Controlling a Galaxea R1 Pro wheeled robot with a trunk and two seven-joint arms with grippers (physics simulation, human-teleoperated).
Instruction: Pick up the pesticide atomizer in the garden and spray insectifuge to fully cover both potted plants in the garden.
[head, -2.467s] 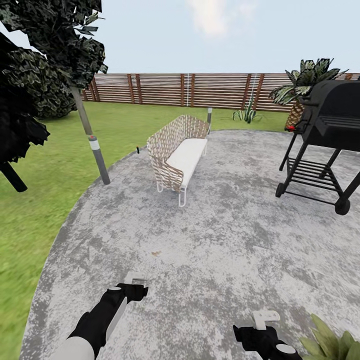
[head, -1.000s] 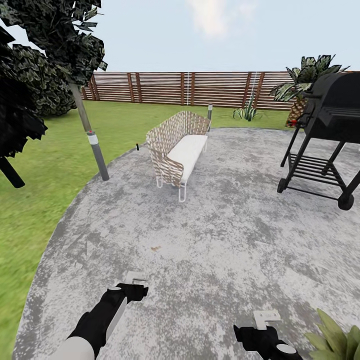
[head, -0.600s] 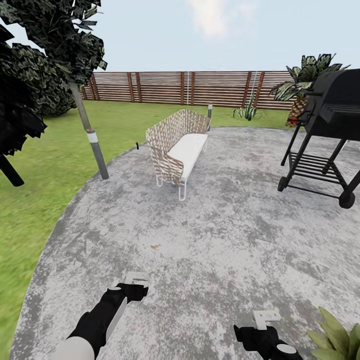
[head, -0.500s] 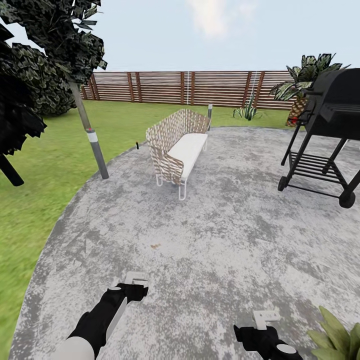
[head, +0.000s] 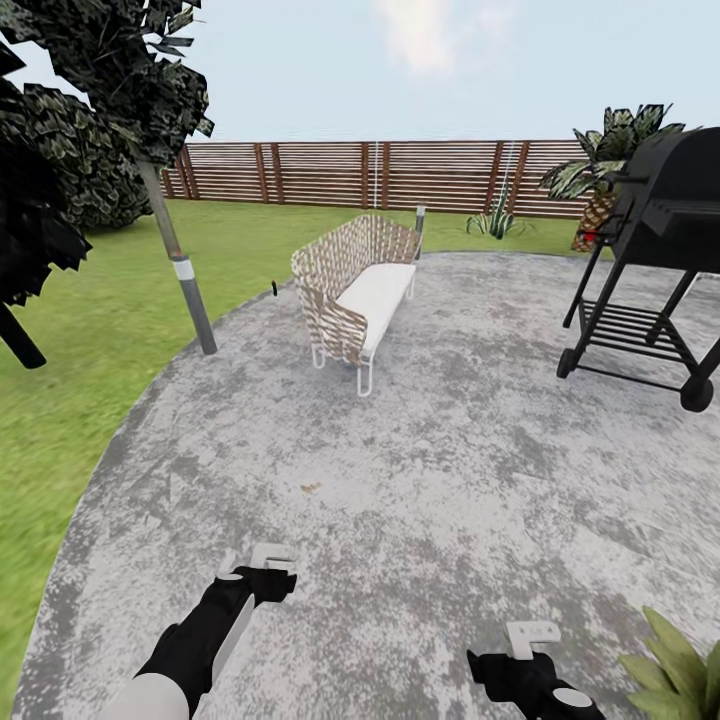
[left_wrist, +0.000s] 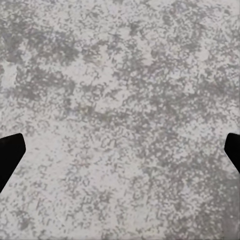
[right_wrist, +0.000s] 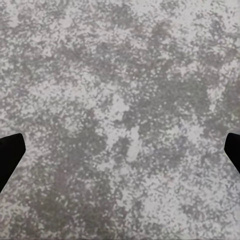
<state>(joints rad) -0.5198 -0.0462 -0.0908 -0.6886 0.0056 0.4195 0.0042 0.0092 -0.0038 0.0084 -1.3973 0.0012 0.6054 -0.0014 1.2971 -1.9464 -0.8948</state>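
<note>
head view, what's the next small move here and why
Probably roll forward toward the small dark object at the edge of the paving, left of the wicker bench, to see whether it is the atomizer. The left pincer and right pincer hang open and empty, and that object is too small to identify from here.

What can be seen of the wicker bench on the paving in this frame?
The wicker bench is a small two-seat piece with a curved, open-weave tan back that wraps round one end, a white seat cushion and thin white wire legs. It stands upright on the grey mottled paving, near where the paving meets the lawn, turned at an angle to the camera. Nothing lies on it or touches it apart from the ground. A grey post stands apart, to its left in the head view.
</note>
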